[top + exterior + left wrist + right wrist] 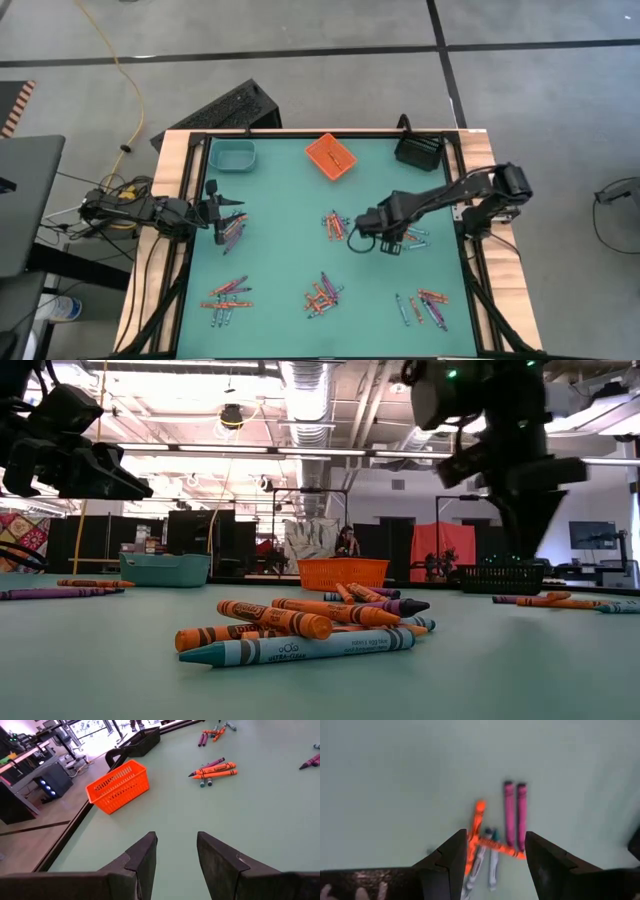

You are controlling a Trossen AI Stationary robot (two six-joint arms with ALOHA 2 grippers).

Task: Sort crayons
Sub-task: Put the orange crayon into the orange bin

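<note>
Crayons lie in several small heaps on the teal mat: one at the centre (335,225), two near the front (228,293) (322,295), one at the front right (425,305). My right gripper (495,852) is open and points down just above a heap of orange (477,820), pink (515,812) and blue-grey (492,862) crayons (408,240), touching none. My left gripper (175,855) is open and empty, held above the mat at the left (226,212), over a few purple crayons (233,233).
Three bins stand along the far edge: teal (232,155), orange (331,157) and black (418,152). The orange bin (119,786) and black bin (142,740) also show in the left wrist view. A crayon heap (300,635) lies close to the low camera.
</note>
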